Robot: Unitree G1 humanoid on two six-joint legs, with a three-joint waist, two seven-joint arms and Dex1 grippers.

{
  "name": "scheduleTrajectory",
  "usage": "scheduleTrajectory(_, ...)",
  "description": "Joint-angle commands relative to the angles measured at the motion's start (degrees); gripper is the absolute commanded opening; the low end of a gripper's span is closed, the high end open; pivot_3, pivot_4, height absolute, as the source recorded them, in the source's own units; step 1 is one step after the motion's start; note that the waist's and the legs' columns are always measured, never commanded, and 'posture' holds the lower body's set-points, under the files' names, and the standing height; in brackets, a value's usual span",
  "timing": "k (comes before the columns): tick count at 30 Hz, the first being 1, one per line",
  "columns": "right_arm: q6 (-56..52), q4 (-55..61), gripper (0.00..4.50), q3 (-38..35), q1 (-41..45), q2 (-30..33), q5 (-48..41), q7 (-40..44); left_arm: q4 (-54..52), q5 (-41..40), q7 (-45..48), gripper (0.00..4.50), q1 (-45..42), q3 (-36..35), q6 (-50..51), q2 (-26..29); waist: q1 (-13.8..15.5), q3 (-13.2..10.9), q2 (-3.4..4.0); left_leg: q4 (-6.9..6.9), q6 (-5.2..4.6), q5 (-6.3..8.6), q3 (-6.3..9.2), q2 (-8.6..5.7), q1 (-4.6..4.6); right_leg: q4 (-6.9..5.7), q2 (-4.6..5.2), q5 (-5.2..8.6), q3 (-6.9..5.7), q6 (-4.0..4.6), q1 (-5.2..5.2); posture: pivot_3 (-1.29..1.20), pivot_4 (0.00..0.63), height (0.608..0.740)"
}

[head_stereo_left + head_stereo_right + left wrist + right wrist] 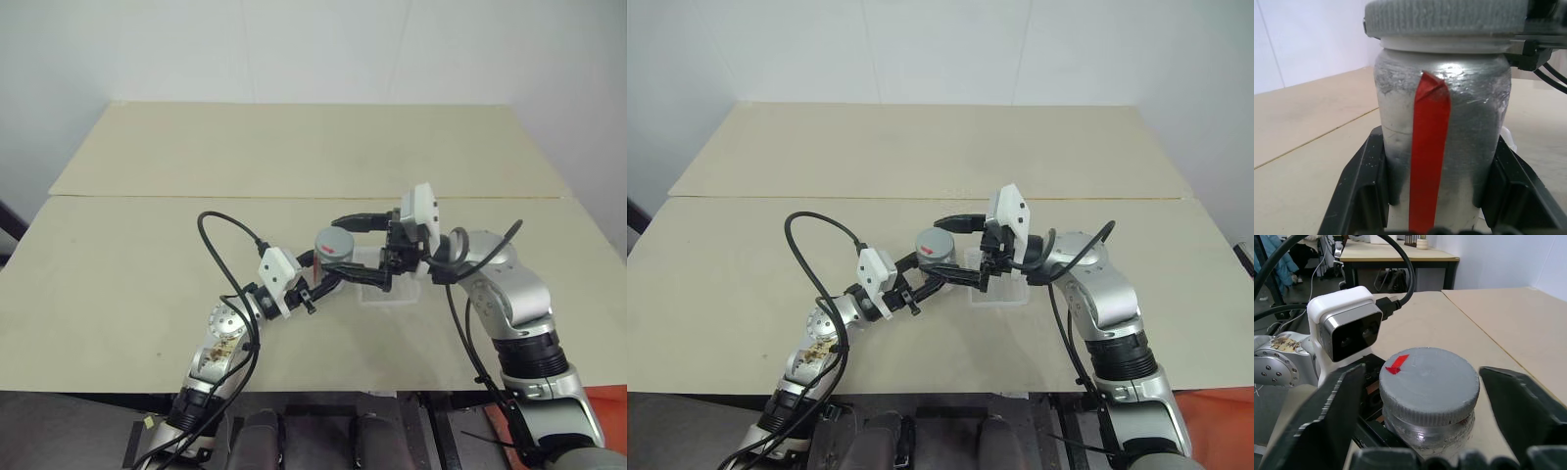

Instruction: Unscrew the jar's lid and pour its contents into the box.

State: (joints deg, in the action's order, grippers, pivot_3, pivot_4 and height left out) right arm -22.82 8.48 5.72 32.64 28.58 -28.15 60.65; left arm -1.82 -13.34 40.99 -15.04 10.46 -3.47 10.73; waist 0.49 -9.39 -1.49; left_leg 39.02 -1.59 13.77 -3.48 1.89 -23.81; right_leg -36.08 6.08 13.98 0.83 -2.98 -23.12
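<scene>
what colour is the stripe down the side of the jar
Red, on the silver-grey jar; it shows best in the left wrist view.

- The jar (pixel 1442 132) is silvery grey, with a bright red stripe running down its side.
- The lid (pixel 1429 382) is dull grey with a ribbed rim and carries a small red mark on top.
- The box (pixel 392 291) is clear plastic.
- The desk (pixel 294 157) is pale beige.
- Both grippers' fingers (pixel 1327 416) are black; the wrist camera housings are white.
</scene>
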Motion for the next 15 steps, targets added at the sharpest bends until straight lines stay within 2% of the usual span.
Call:
scheduleTrajectory(1,0.82,0.91,2.9,-1.31,0.98,0.11,-0.5,-0.07,-1.78,0.15,-0.13,1.96,-0.78,0.33,-1.56,-0.31,0.0,0.0,0.0,0.0,0.0,0.0,0.0,0.0,0.0,0.0,0.0,0.0,0.0,0.0,0.0,0.0,0.15,0.74)
scheduleTrajectory(2,0.88,0.87,2.78,-1.3,0.99,0.09,-0.39,-0.17,-1.74,0.16,-0.15,1.96,-0.8,0.32,-1.58,-0.33,0.0,0.0,0.0,0.0,0.0,0.0,0.0,0.0,0.0,0.0,0.0,0.0,0.0,0.0,0.0,0.0,0.15,0.74)
scheduleTrajectory(15,-1.08,0.54,2.78,-2.25,1.77,-0.22,-1.08,-1.86,-1.36,0.97,0.12,1.96,-0.77,0.66,-2.15,-0.12,-0.01,0.0,0.0,0.0,0.0,0.0,0.0,0.0,0.0,0.0,0.0,0.0,0.0,0.0,0.0,0.0,0.15,0.74)
